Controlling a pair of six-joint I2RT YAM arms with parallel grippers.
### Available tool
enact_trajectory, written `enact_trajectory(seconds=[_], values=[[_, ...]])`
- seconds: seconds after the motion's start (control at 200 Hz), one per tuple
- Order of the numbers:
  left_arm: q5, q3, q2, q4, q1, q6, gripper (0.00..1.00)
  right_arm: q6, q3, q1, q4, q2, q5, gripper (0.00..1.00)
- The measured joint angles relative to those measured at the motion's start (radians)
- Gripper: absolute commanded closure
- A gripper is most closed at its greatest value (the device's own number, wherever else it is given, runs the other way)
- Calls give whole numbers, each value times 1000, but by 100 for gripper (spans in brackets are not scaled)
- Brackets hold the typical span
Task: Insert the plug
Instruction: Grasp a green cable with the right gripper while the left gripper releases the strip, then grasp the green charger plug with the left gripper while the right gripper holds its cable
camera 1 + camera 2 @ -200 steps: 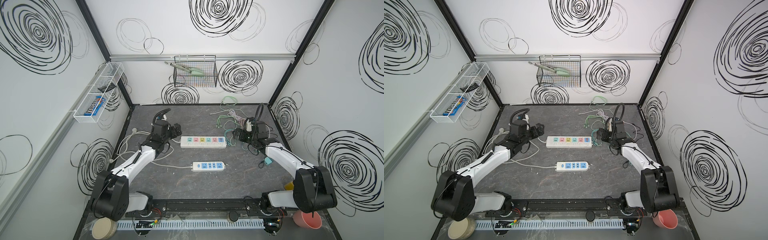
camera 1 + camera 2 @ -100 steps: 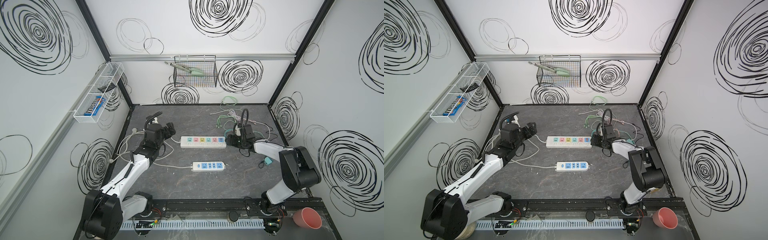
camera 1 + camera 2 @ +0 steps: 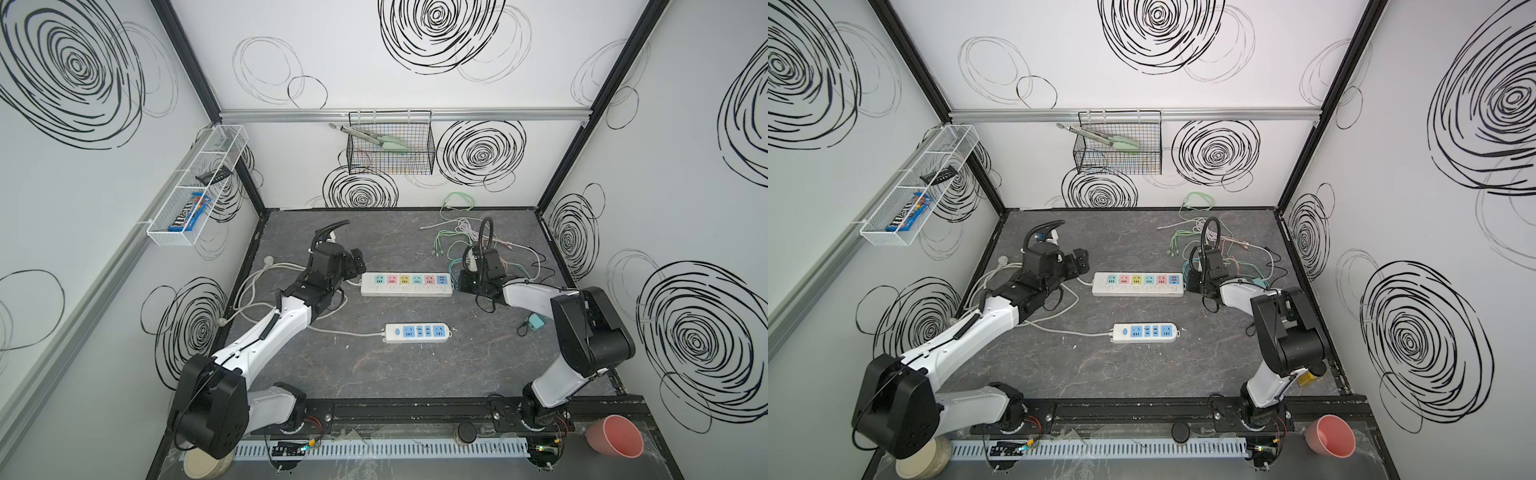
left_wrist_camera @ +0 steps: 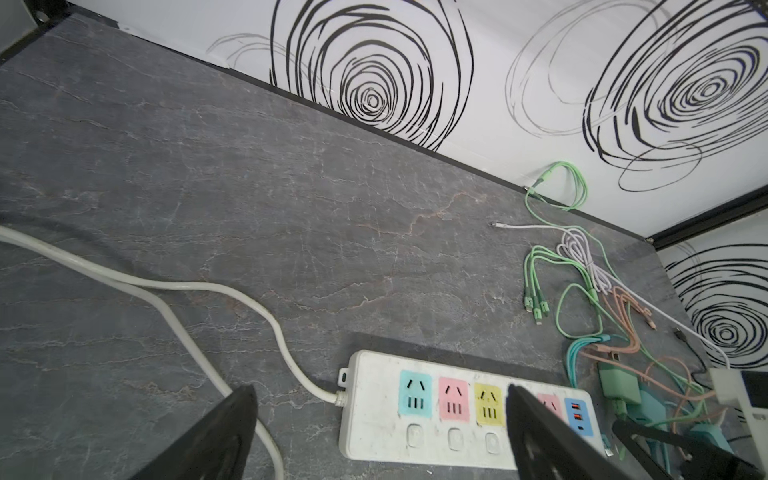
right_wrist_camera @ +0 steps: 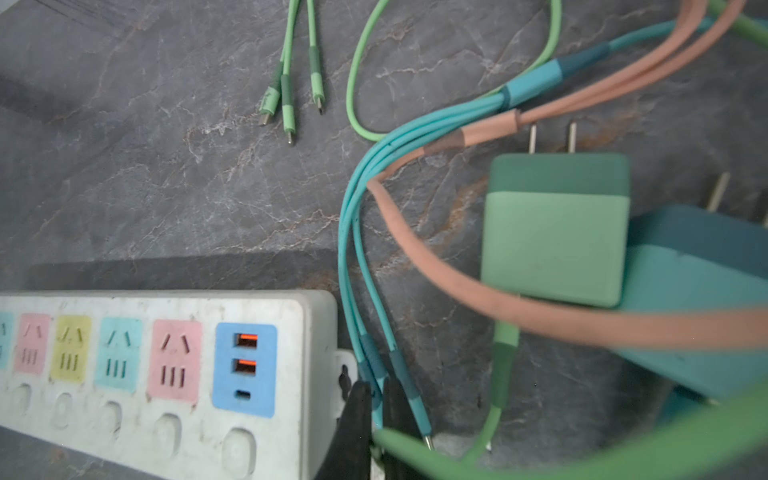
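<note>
Your right pincer [image 5: 376,388] was clamped together on the teal cable plug [image 5: 369,361]. The plug lay just beside the right end of the coloured power strip [image 3: 405,284], a little right of the table's [image 3: 374,374] centre. Your left pincer [image 4: 380,392] stood wide apart just off the strip's left end, above its white cord [image 4: 266,316].

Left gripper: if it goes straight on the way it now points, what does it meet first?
Probably the cord end of the multi-coloured power strip: in the left wrist view it lies between the open jaws of the left gripper. Depth is unclear.
</note>
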Motion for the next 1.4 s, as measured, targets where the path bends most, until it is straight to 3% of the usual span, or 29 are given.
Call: enact_trajectory(seconds=[0.08, 0.265, 0.515, 0.71, 0.906, 1.061, 1.251, 1.401], values=[[-11, 18, 26, 0, -23, 10, 4, -17, 0, 0, -2, -47, -1, 100], [4, 60, 81, -8, -56, 31, 4, -61, 0, -1, -1, -201, -17, 100], [203, 59, 82, 26, -40, 56, 4, -146, 55, 0, -9, -325, -73, 100], [246, 60, 84, 23, -51, 91, 4, -267, 71, 49, 0, -390, -158, 100], [255, 55, 77, 23, -54, 105, 4, -375, 76, 189, -18, -392, -186, 100], [246, 48, 61, 23, -57, 114, 4, -433, 76, 270, -32, -383, -285, 100], [212, 42, 53, 6, -59, 105, 4, -438, 76, 296, -32, -318, -444, 100], [203, 42, 59, -13, -66, 100, 4, -399, 75, 288, -26, -233, -472, 100]])
